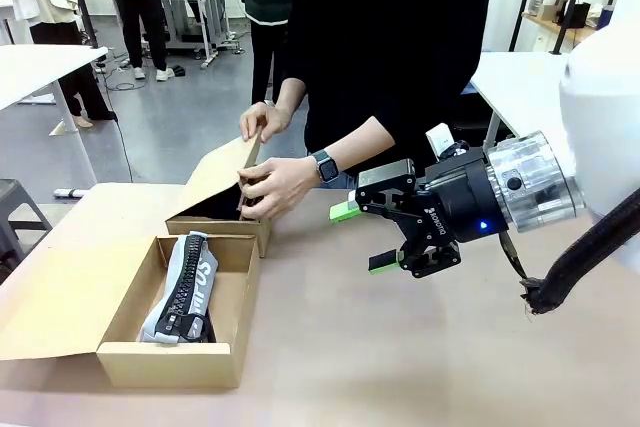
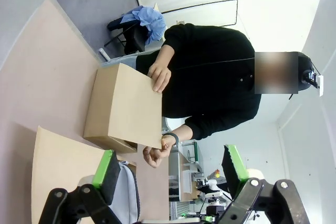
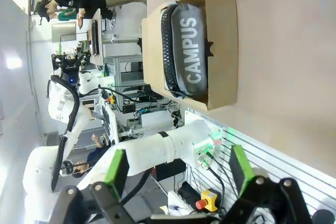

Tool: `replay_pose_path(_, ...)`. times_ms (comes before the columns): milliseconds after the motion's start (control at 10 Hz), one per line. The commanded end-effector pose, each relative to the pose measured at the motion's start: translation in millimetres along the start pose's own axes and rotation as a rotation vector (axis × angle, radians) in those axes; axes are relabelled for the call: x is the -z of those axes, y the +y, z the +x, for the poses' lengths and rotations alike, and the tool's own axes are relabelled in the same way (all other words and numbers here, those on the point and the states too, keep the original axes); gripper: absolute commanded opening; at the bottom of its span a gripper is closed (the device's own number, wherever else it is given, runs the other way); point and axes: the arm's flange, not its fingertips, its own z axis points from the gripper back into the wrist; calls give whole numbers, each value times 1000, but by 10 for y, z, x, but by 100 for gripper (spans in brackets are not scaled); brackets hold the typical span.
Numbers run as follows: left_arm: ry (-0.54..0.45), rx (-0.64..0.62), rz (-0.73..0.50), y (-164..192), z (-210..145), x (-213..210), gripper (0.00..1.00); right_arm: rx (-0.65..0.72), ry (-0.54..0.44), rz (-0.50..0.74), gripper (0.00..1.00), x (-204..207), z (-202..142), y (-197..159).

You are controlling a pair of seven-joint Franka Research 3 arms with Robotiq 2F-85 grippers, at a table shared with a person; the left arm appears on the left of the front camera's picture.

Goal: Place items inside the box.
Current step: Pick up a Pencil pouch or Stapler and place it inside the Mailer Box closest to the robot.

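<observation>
1. Nearest the camera, an open box [image 1: 120, 362] sits on the counter [image 1: 420, 367] at the robot's left, with its lid folded out flat to the side. A grey pouch [image 1: 185, 287] lies inside, so that item is already placed.
2. The pouch's long axis runs along the box's length, from near to far. White lettering runs along its side, and it covers most of the box floor.
3. In its wrist view, the left hand [image 2: 170, 167] points across that box toward the person. Its green pads are spread wide with nothing between them, and the pouch shows just beyond one pad.
4. Farther back and toward the middle, the right hand [image 1: 364, 238] hovers above the counter, fingers wide apart and empty, aimed toward the robot's left. The pouch lies to its left, lower and nearer the camera, well apart from it.
5. Just beyond the open box's far wall stands a second box [image 1: 215, 231] with its flap raised. It lies just left of the right hand, so that arm looks the nearer one to it. For the open box, the left arm seems closer.
6. The person's near hand [image 1: 280, 187] is at the second box's mouth, perhaps holding something slim and dark that is too small to name. The person's far hand [image 1: 262, 119] holds the flap's top edge.
7. Judging from this, the next item would likely come from the person [image 1: 400, 37].
</observation>
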Motion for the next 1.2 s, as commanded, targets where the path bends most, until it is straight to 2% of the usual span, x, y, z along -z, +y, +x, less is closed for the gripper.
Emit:
replay_pose_path(0,-11,16,-31,1,2,7,100,129,56,194,100,-1036,700,-419)
replay_pose_path(100,-11,16,-31,1,2,7,100,147,45,249,100,-1212,694,-532)
replay_pose_path(300,-11,16,-31,1,2,7,100,170,35,252,100,-1396,644,-723)
replay_pose_path(500,-11,16,-31,1,2,7,100,105,297,294,100,-1716,546,-1207)
replay_pose_path(600,-11,16,-31,1,2,7,100,61,310,312,100,-1893,471,-1577)
replay_pose_path(700,-11,16,-31,1,2,7,100,-67,273,400,100,-2001,311,-1887)
replay_pose_path(800,-11,16,-31,1,2,7,100,-130,265,407,100,-1892,190,-1986)
replay_pose_path(900,-11,16,-31,1,2,7,100,16,225,201,100,-1555,212,-1854)
replay_pose_path(1000,-11,16,-31,1,2,7,100,-20,275,369,100,-2061,521,-1664)
replay_pose_path(1100,-11,16,-31,1,2,7,100,-20,275,369,100,-2061,521,-1664)
